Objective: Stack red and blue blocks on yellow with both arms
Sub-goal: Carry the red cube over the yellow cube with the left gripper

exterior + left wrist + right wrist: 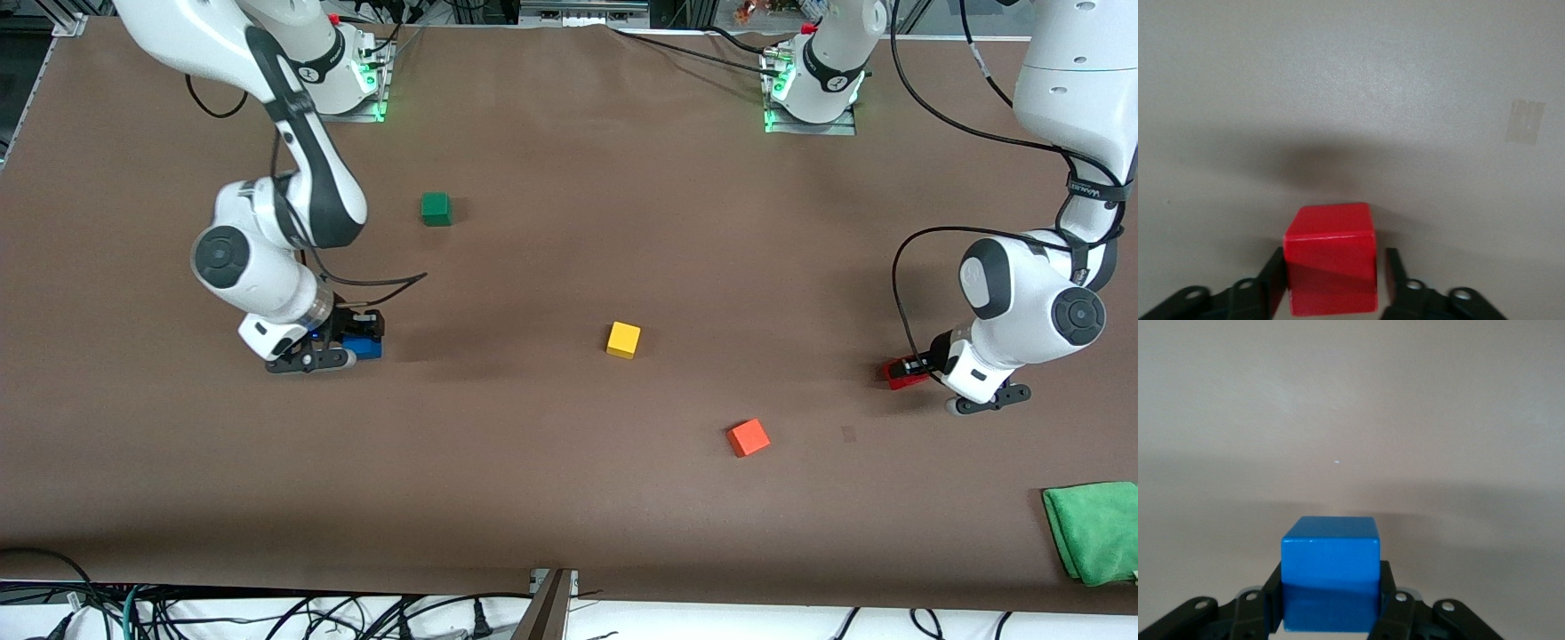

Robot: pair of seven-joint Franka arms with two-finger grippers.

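Note:
The red block (898, 373) sits on the brown table toward the left arm's end. My left gripper (909, 370) is down around it. In the left wrist view the red block (1331, 260) lies between the jaws of my left gripper (1335, 255): one finger touches it and a thin gap shows at the other finger (1394, 267), so the gripper is open. My right gripper (354, 341) is shut on the blue block (364, 348) above the table toward the right arm's end. In the right wrist view both fingers of my right gripper (1330, 572) press the blue block (1330, 577). The yellow cube (623, 340) stands alone mid-table.
An orange cube (748, 437) lies nearer the front camera than the yellow cube, toward the left arm's end. A dark green cube (436, 209) sits near the right arm's base. A green cloth (1093, 531) lies at the table's front corner at the left arm's end.

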